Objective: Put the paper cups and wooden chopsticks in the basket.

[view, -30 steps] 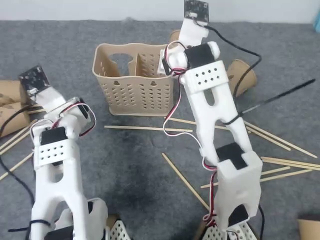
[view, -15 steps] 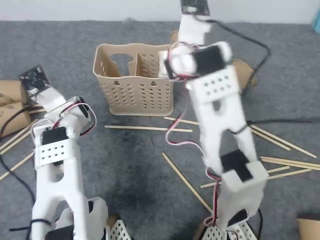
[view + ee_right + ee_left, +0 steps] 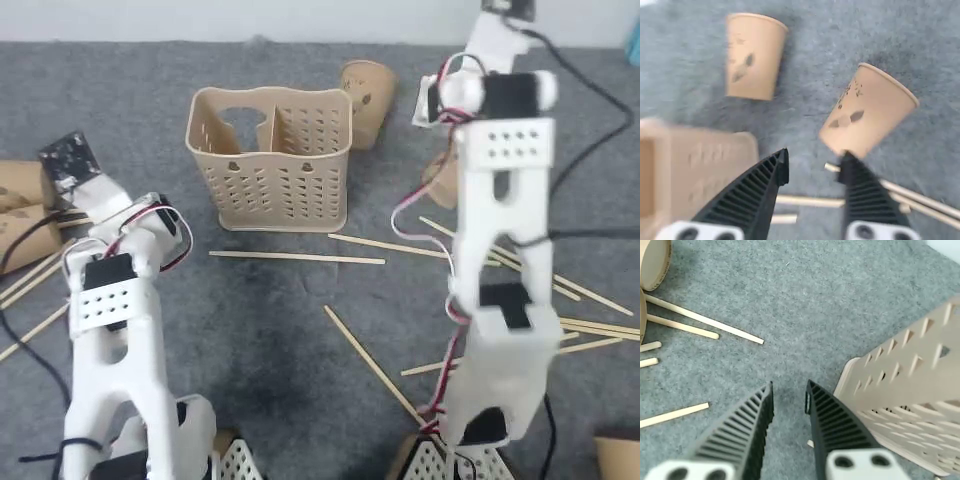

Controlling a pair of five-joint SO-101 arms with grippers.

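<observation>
Light was soft, even and moderately bright, apparently from overhead. The basket (image 3: 270, 170) and a paper cup (image 3: 867, 117) threw only faint, diffuse shadows on the grey carpet (image 3: 280, 330). The white right arm (image 3: 505, 190) appeared brightest.

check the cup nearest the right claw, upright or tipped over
Tipped over: the paper cup lies on its side on the carpet, side wall facing the camera, just ahead of the right claw.
</observation>
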